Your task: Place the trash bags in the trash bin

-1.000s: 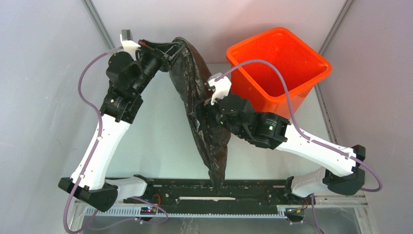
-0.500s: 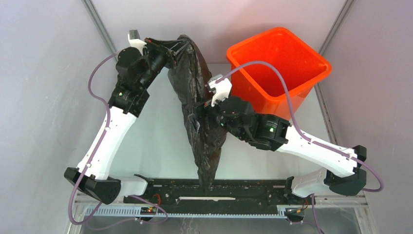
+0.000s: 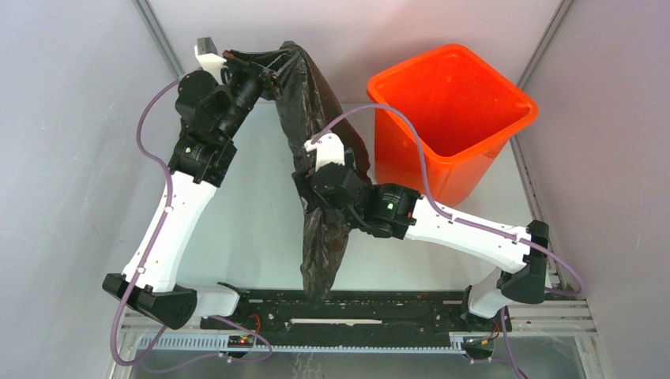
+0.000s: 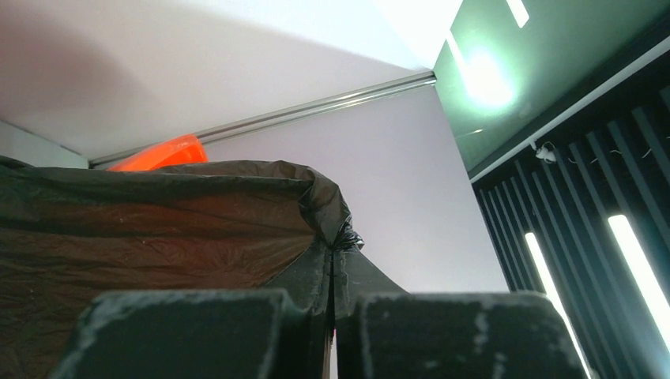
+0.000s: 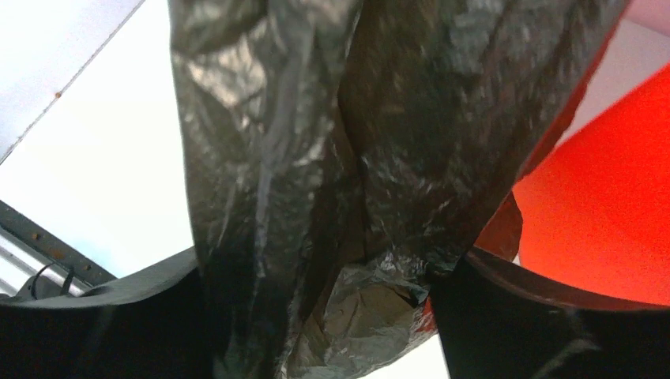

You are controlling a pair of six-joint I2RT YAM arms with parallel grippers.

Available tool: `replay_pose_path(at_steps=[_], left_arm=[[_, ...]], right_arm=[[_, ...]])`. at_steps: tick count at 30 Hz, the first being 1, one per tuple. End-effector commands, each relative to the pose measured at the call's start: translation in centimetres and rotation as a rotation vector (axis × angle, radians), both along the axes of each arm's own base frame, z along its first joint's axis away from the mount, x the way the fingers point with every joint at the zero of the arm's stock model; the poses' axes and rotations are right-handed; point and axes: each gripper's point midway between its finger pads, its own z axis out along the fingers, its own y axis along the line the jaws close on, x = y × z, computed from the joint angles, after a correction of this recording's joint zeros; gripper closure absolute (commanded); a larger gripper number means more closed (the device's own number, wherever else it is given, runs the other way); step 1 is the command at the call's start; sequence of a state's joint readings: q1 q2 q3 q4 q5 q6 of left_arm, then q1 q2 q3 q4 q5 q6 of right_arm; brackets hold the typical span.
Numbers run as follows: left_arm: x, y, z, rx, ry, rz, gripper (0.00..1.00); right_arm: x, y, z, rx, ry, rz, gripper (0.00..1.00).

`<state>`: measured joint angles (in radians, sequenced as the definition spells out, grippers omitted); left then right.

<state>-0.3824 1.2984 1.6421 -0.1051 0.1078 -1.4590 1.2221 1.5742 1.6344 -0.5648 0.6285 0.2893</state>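
**A:** Changed just now?

**B:** Against the earlier overhead views, shows the right gripper (image 5: pixel 316 276) lowered and turned, set astride the bag's middle. Jaws wide on either side of the film, not yet pinching. Shows also the hanging tail of the trash bags (image 3: pixel 320 253) drawn over to the left.

**A:** And unchanged?

**B:** Finds the left gripper (image 4: pixel 332 296) much as before: raised at the rear, clamped shut on a gathered corner of the film.

**A:** Whereabouts of the bag relative to the trash bin (image 3: pixel 466 174)?

**B:** Hung in the air close beside it, to its left, with no part inside. Orange wall glimpsed just behind the film in the right wrist view.

**A:** Meaning for the task?

**B:** Probably marks a second grasp being prepared at mid-length, so as to carry the sheet over the rim with less slack. Calls for closing on the film before any lift toward the bin.
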Motion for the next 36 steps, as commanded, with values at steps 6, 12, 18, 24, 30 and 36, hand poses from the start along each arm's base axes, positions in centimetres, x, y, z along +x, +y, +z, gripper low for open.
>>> replay_pose_path(at_steps=[6, 12, 18, 24, 30, 36], left_arm=[[-3.1, 2.0, 3.1, 0.071, -0.160, 0.023, 1.00], [-7.3, 4.6, -0.8, 0.307, -0.165, 0.107, 1.00], [-11.0, 5.5, -4.3, 0.307, -0.150, 0.081, 1.00], [-15.5, 4.1, -4.8, 0.308, -0.231, -0.048, 1.00], [-20.1, -1.6, -5.5, 0.335, -0.348, -0.362, 1.00], [-22.3, -4.6, -6.1, 0.367, -0.385, -0.485, 0.93]], right_arm=[[0.1, -2.9, 9.4, 0.195, -0.221, 0.010, 0.60], [0.9, -5.5, 15.7, 0.422, -0.206, 0.026, 0.94], [1.3, -6.2, 19.7, 0.489, -0.260, 0.051, 1.00], [4.1, -7.4, 21.7, 0.513, -0.284, -0.005, 1.00], [5.3, -7.0, 23.8, 0.565, -0.294, 0.019, 1.00], [6.0, -6.1, 26.0, 0.606, -0.310, 0.089, 1.00]])
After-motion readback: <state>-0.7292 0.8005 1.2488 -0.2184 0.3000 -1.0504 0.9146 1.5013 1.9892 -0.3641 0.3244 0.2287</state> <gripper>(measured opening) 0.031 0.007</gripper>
